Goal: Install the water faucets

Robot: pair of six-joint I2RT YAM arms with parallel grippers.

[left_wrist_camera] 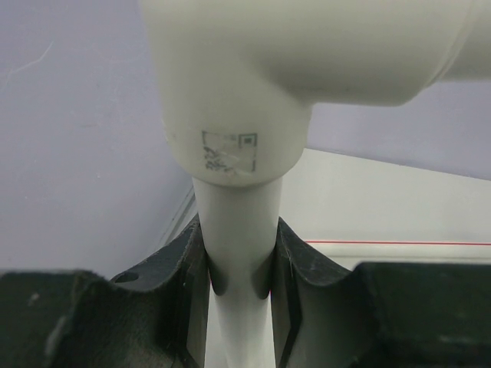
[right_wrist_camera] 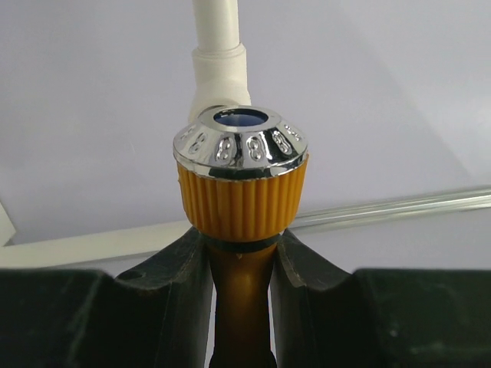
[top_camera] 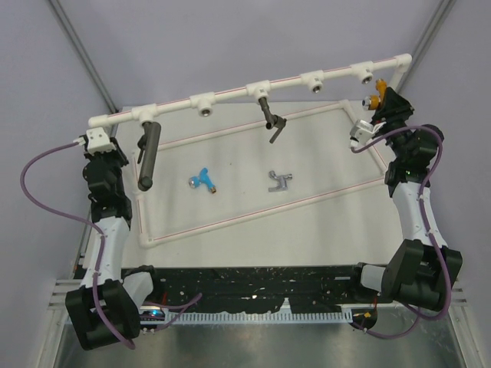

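My right gripper (right_wrist_camera: 240,264) is shut on the orange-gold faucet (right_wrist_camera: 240,199), gripping its neck below the ribbed knob with a chrome cap. In the top view it (top_camera: 374,101) is held just below the right end of the white pipe (top_camera: 230,92), near the last socket (top_camera: 366,76). My left gripper (left_wrist_camera: 239,264) is shut on the white pipe's upright leg (left_wrist_camera: 238,230) under the corner elbow, at the frame's left end (top_camera: 100,123). The blue faucet (top_camera: 203,179) and the silver-grey faucet (top_camera: 281,182) lie on the mat.
A long dark grey cylinder (top_camera: 146,156) hangs from the left socket. A dark lever tap (top_camera: 269,115) hangs from the middle socket. Open sockets (top_camera: 205,110) (top_camera: 314,84) face forward. The white frame's low rails (top_camera: 261,211) border the mat.
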